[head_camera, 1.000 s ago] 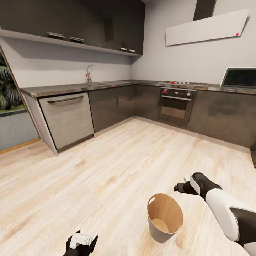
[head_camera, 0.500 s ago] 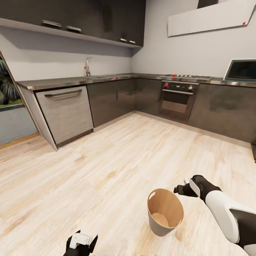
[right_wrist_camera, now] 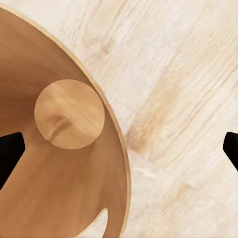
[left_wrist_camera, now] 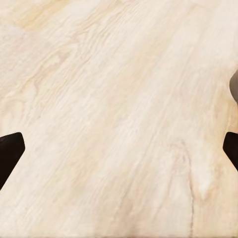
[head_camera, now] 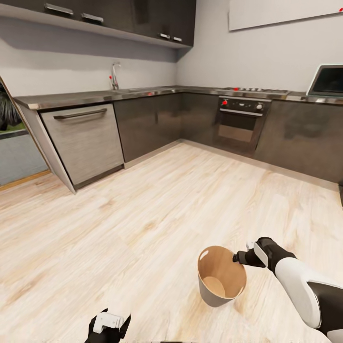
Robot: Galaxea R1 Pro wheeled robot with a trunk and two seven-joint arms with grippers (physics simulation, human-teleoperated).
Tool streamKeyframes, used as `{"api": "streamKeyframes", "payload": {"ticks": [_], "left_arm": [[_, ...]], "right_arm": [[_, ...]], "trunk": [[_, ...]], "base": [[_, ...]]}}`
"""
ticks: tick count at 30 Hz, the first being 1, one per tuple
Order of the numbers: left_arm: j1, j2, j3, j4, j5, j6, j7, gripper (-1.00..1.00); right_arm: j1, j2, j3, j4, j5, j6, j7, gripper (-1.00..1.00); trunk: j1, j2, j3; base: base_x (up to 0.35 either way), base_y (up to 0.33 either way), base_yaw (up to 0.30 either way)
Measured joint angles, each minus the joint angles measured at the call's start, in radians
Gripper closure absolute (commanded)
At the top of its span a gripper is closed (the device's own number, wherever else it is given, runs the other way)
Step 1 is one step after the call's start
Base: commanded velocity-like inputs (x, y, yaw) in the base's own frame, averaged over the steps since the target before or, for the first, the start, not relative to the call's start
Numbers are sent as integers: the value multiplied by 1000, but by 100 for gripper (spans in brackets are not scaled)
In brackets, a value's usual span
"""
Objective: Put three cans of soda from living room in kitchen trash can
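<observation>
Head view, right gripper (head_camera: 244, 257): hung just beside the rim of the tash can (head_camera: 220, 277), on the side toward the oven; whether its fingers were parted could not be told from here.
Right wrist view, right gripper (right_wrist_camera: 119, 151): released, dark fingertips (right_wrist_camera: 10, 151) spread to opposite edges of the picture with nothing between them but the bin and floor.
Right wrist view, tash can (right_wrist_camera: 64, 163): seen from above, glossy brown inside with a round wooden bottom, holding nothing; the head view added its pale grey outer wall.
Head view, left gripper (head_camera: 108, 325): low at the near edge of the floor (head_camera: 143, 214), well apart from the bin.
Left wrist view, left gripper (left_wrist_camera: 119, 148): released, tips far apart over bare pale planks (left_wrist_camera: 114, 114).
Head view, kitchen: tash can stood upright on the wood floor, well apart from the dark cabinets (head_camera: 147, 124), dishwasher (head_camera: 83, 143) and oven (head_camera: 240, 125).
</observation>
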Motion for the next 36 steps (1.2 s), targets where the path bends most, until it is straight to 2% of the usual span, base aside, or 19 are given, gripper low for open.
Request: {"api": "streamKeyframes", "payload": {"ticks": [21, 28, 36], "left_arm": [[0, 0, -1, 1, 0, 0, 0, -100], [0, 0, -1, 0, 0, -3, -1, -100], [0, 0, -1, 10, 0, -3, -1, -100]], "right_arm": [[1, 0, 1, 0, 2, 0, 0, -100], [1, 0, 4, -2, 10, 1, 0, -100], [1, 0, 3, -2, 33, 1, -1, -100]], "trunk": [[9, -5, -81], [9, -5, -81], [13, -7, -112]], "base": [[0, 0, 0], [0, 0, 0], [0, 0, 0]]}}
